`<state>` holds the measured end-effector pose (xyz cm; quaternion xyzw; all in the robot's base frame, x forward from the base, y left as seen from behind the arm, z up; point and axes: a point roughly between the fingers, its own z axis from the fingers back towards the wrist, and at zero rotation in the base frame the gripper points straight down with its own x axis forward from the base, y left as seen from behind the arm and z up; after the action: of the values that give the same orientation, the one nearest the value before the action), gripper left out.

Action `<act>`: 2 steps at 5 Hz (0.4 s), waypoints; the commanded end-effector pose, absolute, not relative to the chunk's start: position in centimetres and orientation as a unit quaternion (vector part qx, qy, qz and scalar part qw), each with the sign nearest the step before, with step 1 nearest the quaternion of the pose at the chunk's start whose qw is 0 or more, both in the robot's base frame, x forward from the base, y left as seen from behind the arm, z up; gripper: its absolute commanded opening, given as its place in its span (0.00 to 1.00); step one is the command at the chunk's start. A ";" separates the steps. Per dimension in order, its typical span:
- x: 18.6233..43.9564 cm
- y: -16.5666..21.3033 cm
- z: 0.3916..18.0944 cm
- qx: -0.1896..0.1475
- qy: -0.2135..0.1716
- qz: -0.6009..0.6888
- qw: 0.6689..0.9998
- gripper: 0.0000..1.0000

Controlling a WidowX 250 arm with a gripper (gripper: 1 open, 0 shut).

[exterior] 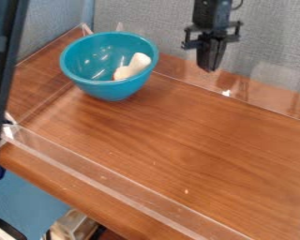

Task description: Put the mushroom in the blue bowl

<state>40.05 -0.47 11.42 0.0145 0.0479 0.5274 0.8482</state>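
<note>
Your gripper [209,64] is pressed together; the mushroom [135,66] in the blue bowl [83,58] looks light, perhaps slippery, so any regrasp should pinch its thick stem.

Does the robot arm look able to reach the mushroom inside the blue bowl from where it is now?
Probably yes: the pincer hangs right of the blue bowl, whose open top seems unobstructed above the mushroom.
</note>
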 end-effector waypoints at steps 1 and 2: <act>39.3 2.0 17.7 -0.027 -0.007 0.560 0.828 0.00; 38.3 5.3 19.2 -0.034 -0.017 0.602 0.797 0.00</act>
<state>38.69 5.50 15.68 -0.0107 0.0240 0.6041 0.7965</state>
